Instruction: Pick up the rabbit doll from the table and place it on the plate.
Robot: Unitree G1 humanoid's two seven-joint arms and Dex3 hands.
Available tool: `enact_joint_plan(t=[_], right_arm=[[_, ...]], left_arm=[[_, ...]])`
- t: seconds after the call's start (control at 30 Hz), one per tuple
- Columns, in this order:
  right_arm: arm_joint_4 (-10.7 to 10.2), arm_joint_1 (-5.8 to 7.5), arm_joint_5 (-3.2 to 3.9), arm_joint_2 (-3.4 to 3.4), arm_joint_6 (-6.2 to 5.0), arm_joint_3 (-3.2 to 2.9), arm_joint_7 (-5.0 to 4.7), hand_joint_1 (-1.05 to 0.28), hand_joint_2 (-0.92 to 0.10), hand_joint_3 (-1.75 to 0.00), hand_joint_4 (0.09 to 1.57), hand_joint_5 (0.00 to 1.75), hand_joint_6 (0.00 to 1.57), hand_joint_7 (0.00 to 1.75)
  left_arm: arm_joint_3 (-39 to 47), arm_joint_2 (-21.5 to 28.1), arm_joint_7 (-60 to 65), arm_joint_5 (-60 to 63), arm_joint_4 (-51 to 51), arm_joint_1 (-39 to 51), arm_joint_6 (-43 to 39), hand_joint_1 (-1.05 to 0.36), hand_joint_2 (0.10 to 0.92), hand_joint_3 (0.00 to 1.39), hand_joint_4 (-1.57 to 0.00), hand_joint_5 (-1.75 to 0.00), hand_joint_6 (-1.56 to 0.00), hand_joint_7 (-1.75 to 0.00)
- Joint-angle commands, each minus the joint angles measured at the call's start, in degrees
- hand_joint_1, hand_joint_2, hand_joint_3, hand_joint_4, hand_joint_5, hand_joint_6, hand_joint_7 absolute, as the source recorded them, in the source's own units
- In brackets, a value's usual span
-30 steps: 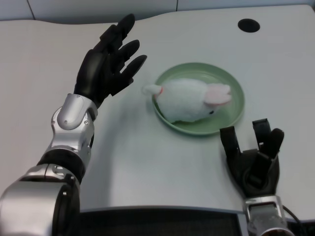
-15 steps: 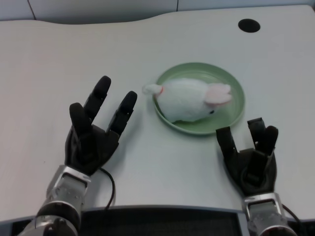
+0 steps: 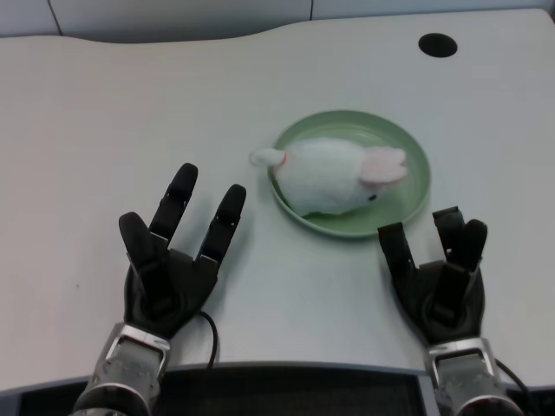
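While the rabbit doll [image 3: 334, 176] lay on the green plate [image 3: 408, 186], its small tail end poking over the plate's left rim, the left hand [image 3: 170, 264] hovered palm-up, fingers spread and holding nothing, over the white table [image 3: 104, 130] near its front edge.

No legible text, label, brand, number or sign appears on any surface in the head view.
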Motion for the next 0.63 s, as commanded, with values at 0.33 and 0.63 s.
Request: enact_joint_plan(t=[0.33,0.63], right_arm=[[0.10,-2.54,-0.16,0.31,0.53,0.28,0.10,-0.56,-0.92,-0.11,0.79,1.75,0.68,1.60],[0.00,-2.54,-0.21,0.03,0.10,0.19,0.04,-0.56,-0.92,-0.10,0.80,1.75,0.67,1.63]], left_arm=[[0.03,-0.26,-0.28,0.01,-0.65,0.67,-0.55,-0.93,0.921,0.63,-0.07,-0.03,-0.01,0.00],[1.23,-0.53,2.87,-0.68,-1.15,-0.11,-2.78,-0.84,0.921,0.52,-0.26,-0.13,-0.21,-0.07]])
